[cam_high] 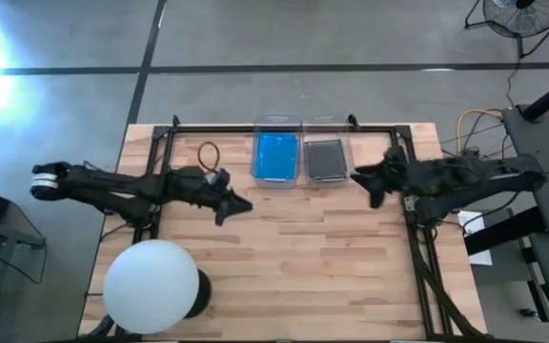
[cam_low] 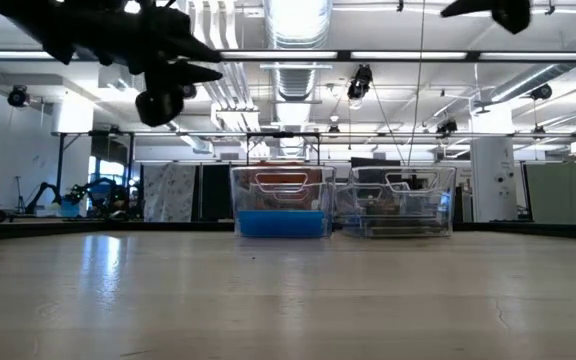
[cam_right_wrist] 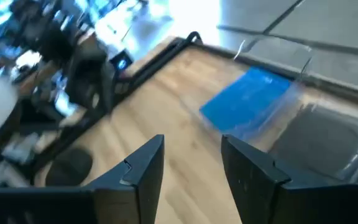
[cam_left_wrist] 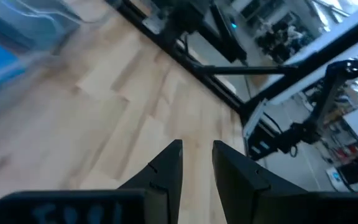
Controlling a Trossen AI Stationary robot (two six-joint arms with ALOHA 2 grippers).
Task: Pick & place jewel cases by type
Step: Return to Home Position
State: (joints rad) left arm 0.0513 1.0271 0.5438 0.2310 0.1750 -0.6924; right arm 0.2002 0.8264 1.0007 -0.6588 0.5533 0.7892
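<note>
Sorting looks finished from where I stand: the blue jewel cases lie stacked in the left clear bin. The grey jewel cases lie in the right clear bin, which touches it, and I see no case on the wooden table. What is left, I judge, is getting both arms home. The left gripper hangs over the boards near the left clear bin, fingers a narrow slot apart and holding nothing. The right gripper hovers just beside the right clear bin, fingers spread wider, also empty. To do this well, the right arm should lift clear before it swings away, since the bin's wall is close enough to be nudged. The left arm has open table below it but should mind the white globe near its own corner. Slow, unhurried folding suits both
</note>
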